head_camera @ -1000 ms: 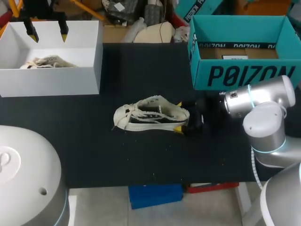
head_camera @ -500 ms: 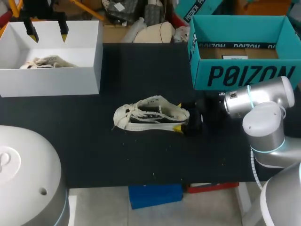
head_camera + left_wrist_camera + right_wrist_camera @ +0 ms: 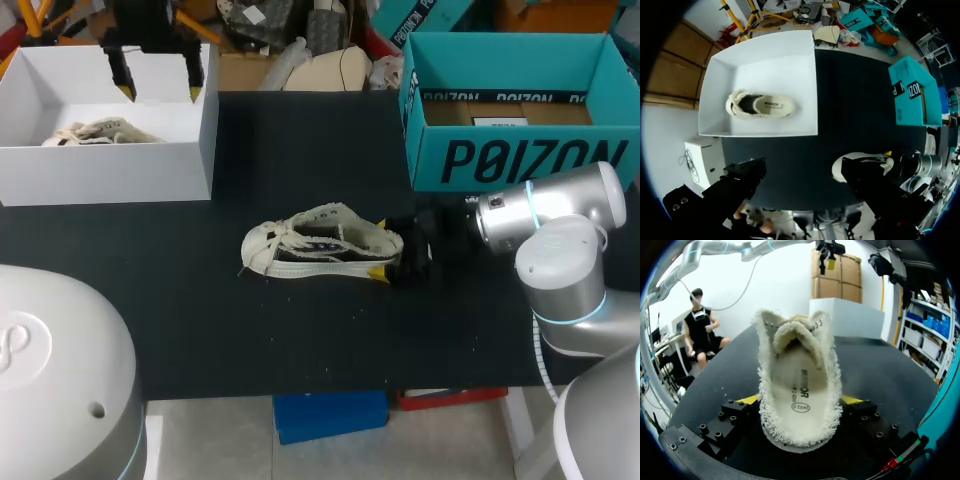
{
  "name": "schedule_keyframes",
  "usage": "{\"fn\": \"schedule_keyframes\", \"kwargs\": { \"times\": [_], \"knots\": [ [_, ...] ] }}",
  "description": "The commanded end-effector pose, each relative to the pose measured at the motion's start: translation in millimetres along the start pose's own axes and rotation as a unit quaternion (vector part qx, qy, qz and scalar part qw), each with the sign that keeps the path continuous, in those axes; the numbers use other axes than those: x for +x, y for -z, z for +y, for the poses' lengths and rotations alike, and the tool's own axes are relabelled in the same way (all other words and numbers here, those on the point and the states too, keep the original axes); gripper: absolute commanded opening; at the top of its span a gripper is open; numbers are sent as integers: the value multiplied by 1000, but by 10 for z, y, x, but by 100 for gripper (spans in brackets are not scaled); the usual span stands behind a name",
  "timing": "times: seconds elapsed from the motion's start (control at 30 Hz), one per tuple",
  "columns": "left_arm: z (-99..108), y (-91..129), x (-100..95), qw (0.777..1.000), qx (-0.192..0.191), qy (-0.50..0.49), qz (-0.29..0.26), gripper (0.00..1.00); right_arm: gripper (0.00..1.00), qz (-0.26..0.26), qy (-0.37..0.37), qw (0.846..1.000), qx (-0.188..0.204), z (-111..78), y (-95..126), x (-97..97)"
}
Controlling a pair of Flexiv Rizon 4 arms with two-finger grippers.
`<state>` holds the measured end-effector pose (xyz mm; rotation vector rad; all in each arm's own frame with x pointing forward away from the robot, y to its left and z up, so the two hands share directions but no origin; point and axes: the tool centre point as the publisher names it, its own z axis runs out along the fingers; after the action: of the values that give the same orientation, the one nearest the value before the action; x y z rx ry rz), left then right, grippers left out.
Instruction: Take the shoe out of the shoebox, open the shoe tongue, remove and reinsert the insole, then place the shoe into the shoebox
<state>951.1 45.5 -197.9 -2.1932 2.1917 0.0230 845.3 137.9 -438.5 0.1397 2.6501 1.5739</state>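
Observation:
A cream, fuzzy-edged shoe (image 3: 315, 246) stands on its sole in the middle of the black table (image 3: 200, 320), toe toward the left. My right gripper (image 3: 379, 248) is at its heel, one yellow tip on each side. In the right wrist view the shoe (image 3: 797, 365) fills the gap of the right gripper (image 3: 800, 402), and both fingers press its sides. My left gripper (image 3: 157, 88) hangs open over the back right of the white shoebox (image 3: 110, 165). From the left wrist the white shoebox (image 3: 805, 75) and the table's shoe (image 3: 862, 161) lie below the left gripper (image 3: 802, 172).
A second cream shoe (image 3: 100, 132) lies inside the white shoebox; the left wrist view shows this second shoe (image 3: 760, 105) there too. A teal box (image 3: 510, 150) stands open at the back right, also visible as the teal box (image 3: 912, 90) from the left wrist.
My left gripper has moved right and slightly nearer, from the white box's back left to its back right. The right gripper's fingers have drawn in on the shoe's heel. The shoe has stayed put.

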Motion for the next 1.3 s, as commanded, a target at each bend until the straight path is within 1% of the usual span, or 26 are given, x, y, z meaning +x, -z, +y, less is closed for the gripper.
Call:
{"fn": "schedule_keyframes", "kwargs": {
  "times": [0.03, 0.1, 0.13, 0.2, 0.27, 0.9, 0.93, 1.03, 1.1, 1.17, 1.2, 1.3],
  "knots": [
    [291, -160, 363, 1000, 8, -6, -18, 100, 0, -1, 0, 1000, 1, -23, -32, 3],
    [404, -227, 494, 1000, 14, -11, -20, 100, 0, -1, 0, 1000, 1, -23, -32, 3],
    [451, -257, 555, 1000, 9, -12, -18, 100, 0, -1, 0, 1000, 1, -23, -32, 3],
    [534, -312, 683, 1000, -11, -21, -16, 100, 0, -1, 0, 1000, 1, -23, -32, 3],
    [599, -319, 789, 998, -34, -44, -5, 100, 0, -1, 0, 1000, 1, -23, -32, 3],
    [599, -319, 789, 998, -34, -44, -5, 100, 0, -1, 0, 1000, 1, -23, -32, 3],
    [619, -312, 802, 999, -30, -34, -8, 100, 0, -1, 0, 1000, 1, -23, -32, 3],
    [739, -311, 942, 1000, -5, -16, 0, 100, 0, -1, 0, 1000, 1, -23, -32, 3],
    [838, -322, 1061, 1000, -4, -18, 20, 100, 0, -1, 0, 1000, 1, -23, -32, 3],
    [930, -351, 1192, 999, 3, -29, 26, 100, 0, -1, 0, 1000, 1, -23, -32, 3],
    [966, -373, 1254, 999, -1, -35, 31, 100, 0, -1, 0, 1000, 1, -23, -32, 3],
    [1090, -477, 1463, 998, -12, -57, 18, 100, 0, -1, 0, 1000, 1, -23, -32, 3]
  ]
}}
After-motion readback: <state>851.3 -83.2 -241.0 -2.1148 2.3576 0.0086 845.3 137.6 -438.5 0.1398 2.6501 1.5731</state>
